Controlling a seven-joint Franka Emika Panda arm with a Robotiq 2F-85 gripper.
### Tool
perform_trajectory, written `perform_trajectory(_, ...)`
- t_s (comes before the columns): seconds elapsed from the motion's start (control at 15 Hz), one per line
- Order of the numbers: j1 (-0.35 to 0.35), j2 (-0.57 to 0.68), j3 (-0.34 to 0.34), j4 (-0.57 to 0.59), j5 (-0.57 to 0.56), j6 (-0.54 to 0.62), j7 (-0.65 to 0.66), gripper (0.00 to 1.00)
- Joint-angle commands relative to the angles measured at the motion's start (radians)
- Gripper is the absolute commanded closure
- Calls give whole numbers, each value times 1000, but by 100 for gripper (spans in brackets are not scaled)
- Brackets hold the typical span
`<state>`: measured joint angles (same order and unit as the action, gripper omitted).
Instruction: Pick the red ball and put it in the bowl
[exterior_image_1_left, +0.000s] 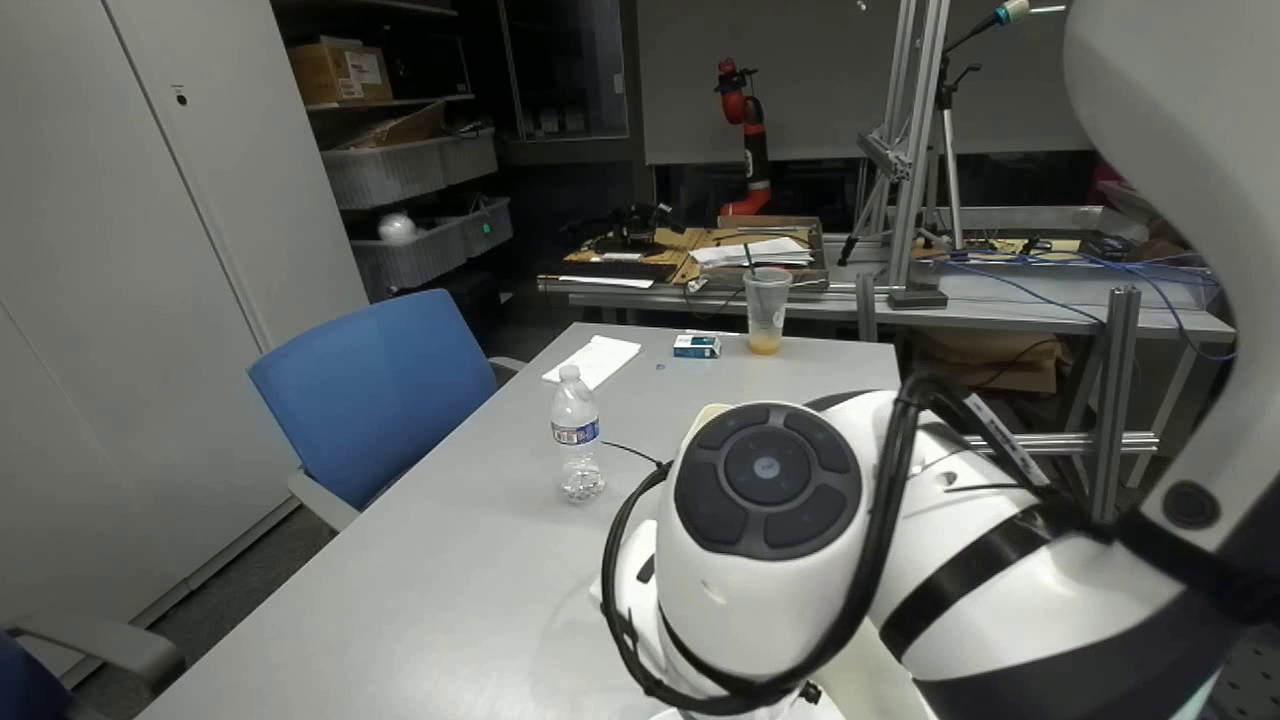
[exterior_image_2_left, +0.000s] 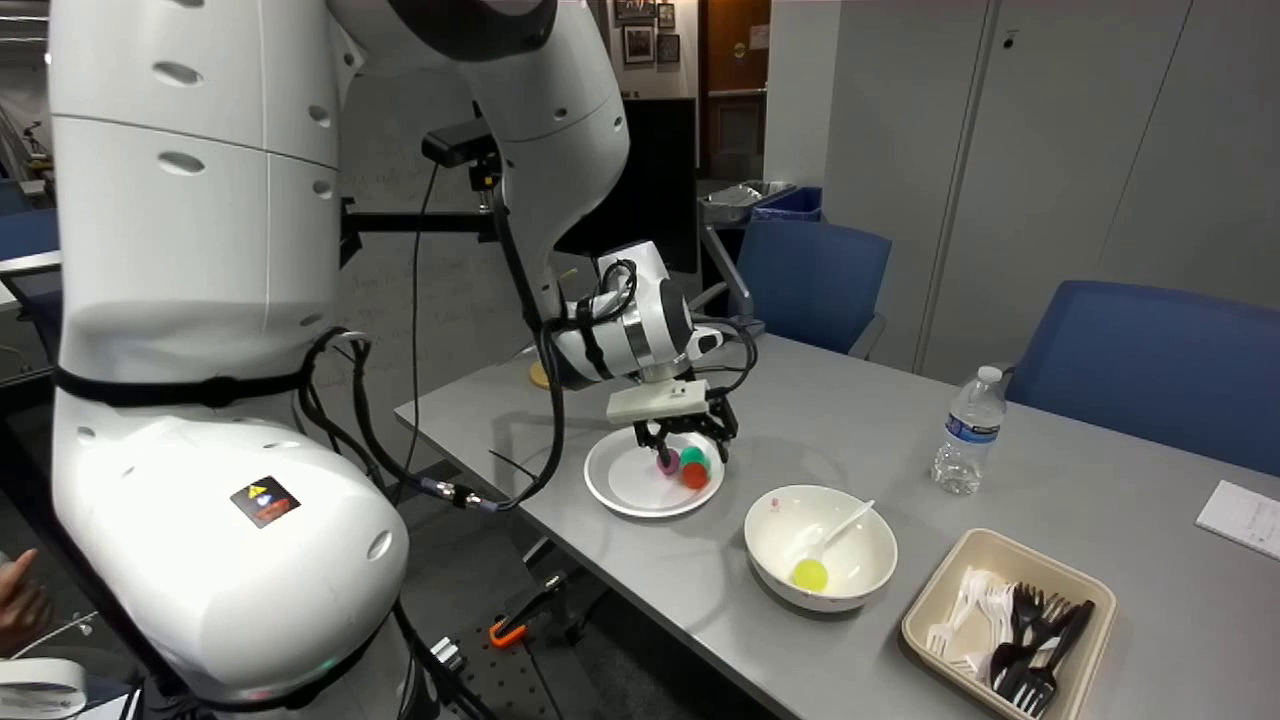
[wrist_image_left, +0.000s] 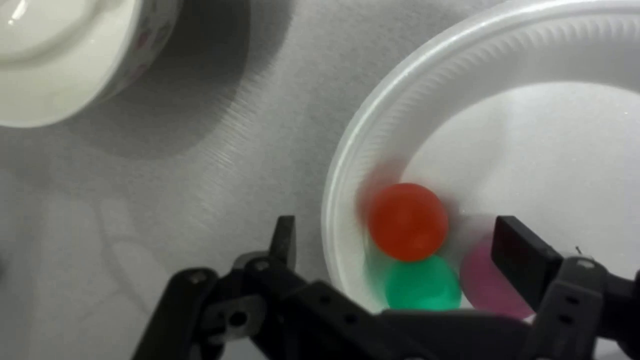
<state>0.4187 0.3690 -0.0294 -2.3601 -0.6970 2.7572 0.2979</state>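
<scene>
Black pincer (wrist_image_left: 396, 225), spread wide, hangs over ridged white plate (wrist_image_left: 555, 150). Red ball (wrist_image_left: 408, 222) rests on that plate, just beside green ball (wrist_image_left: 423, 285) and purple ball (wrist_image_left: 486, 282). White bowl (exterior_image_2_left: 792, 532), near plate, holds yellow ball (exterior_image_2_left: 810, 575).

A dark sticker (exterior_image_2_left: 266, 503) on the robot arm (exterior_image_2_left: 200, 240) shows 1 yellow warning triangle (exterior_image_2_left: 257, 491); words are illegible.
</scene>
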Motion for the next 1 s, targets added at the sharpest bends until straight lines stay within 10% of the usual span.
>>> perform_trajectory(0.0,38,34,-40,22,-74,19,86,0)
perform_trajectory(0.93,10,31,-11,4,-37,24,35,0)
